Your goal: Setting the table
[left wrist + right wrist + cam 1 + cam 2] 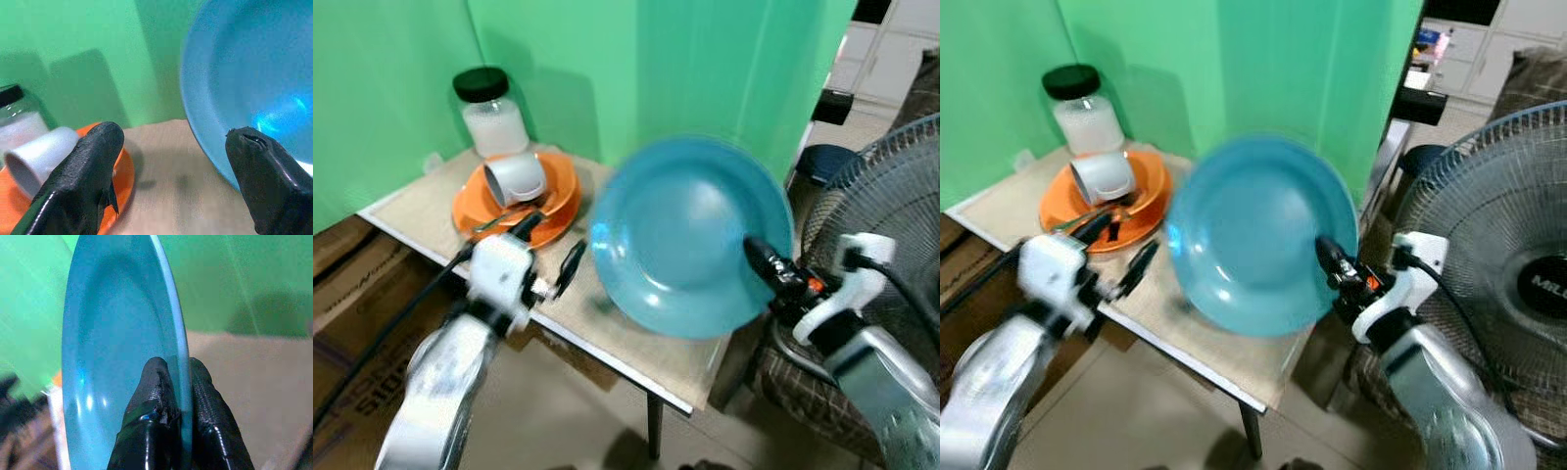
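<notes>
A blue plate (690,235) hangs tilted on edge above the right part of the table (636,343). My right gripper (756,253) is shut on its rim; its fingers (161,396) pinch the plate (122,357) from both sides. At the table's back left lies an orange plate (558,191) with a grey cup (514,179) on its side on it. My left gripper (551,250) stands open over the table's front edge, between the orange plate and the blue one. Its fingers (93,166) hold nothing.
A glass jar (494,116) with a black lid stands behind the orange plate, against a green backdrop (636,69). A standing fan (891,215) is close on the right of the table. Cardboard boxes (352,284) sit on the floor to the left.
</notes>
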Controlling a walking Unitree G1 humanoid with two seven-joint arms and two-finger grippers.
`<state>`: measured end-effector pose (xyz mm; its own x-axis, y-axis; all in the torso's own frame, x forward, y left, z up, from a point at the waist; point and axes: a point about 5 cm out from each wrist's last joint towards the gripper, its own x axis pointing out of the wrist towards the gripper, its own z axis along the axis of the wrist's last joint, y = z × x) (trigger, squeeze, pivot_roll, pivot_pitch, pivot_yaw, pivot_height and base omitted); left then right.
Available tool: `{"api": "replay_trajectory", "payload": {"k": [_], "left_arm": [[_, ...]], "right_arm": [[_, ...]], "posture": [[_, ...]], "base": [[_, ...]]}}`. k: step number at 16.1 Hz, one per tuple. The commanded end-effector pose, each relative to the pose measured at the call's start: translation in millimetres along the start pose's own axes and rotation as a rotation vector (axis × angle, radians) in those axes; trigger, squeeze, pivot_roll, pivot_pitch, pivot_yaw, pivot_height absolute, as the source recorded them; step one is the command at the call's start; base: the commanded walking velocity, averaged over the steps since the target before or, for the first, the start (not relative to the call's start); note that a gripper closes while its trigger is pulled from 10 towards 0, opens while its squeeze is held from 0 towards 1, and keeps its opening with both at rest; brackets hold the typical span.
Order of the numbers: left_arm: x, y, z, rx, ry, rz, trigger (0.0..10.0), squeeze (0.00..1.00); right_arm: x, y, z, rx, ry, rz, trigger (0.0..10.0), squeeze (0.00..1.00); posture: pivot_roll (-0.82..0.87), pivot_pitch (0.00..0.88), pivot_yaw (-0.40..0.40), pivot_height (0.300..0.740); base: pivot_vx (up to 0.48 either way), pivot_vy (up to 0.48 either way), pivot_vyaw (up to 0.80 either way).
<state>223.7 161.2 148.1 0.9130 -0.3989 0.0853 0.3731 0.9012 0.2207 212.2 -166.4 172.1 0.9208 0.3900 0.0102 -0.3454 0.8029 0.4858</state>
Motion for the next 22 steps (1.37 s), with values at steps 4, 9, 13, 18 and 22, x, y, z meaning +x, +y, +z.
{"api": "replay_trajectory", "payload": {"k": [4, 9, 13, 18, 22], "left_arm": [[-16.4, -5.0, 1.2, -0.009, 0.082, 0.084, 10.0, 0.0], [-20.0, -11.4, -4.9, -0.006, 0.162, 0.12, 10.0, 0.0], [-17.3, -0.1, -15.5, 0.016, 0.241, 0.208, 10.0, 0.0], [-9.1, -9.7, -5.8, 0.013, 0.184, 0.165, 10.0, 0.0], [-6.9, -9.9, -5.8, 0.033, 0.174, 0.141, 10.0, 0.0]], "right_arm": [[-12.4, 11.4, -5.0, 0.038, -0.012, 0.086, 10.0, 0.0], [-16.2, 9.1, -8.5, 0.03, -0.031, 0.062, 10.0, 0.0], [-14.1, 10.2, -15.3, 0.004, -0.002, 0.06, 10.0, 0.0], [-14.8, 8.6, -10.3, 0.005, -0.024, 0.059, 10.0, 0.0], [-10.9, 6.8, -10.8, 0.009, -0.019, 0.07, 10.0, 0.0]], "posture": [[-0.02, 0.0, 0.034, 0.74], [-0.03, 0.0, 0.058, 0.74], [-0.04, 0.0, 0.072, 0.74], [-0.04, 0.0, 0.067, 0.74], [-0.02, 0.0, 0.054, 0.74]], "base": [[0.0, 0.0, -0.38], [0.0, 0.0, -0.78], [0.0, 0.0, -0.78], [0.0, 0.0, -0.78], [0.0, 0.0, -0.78]]}}
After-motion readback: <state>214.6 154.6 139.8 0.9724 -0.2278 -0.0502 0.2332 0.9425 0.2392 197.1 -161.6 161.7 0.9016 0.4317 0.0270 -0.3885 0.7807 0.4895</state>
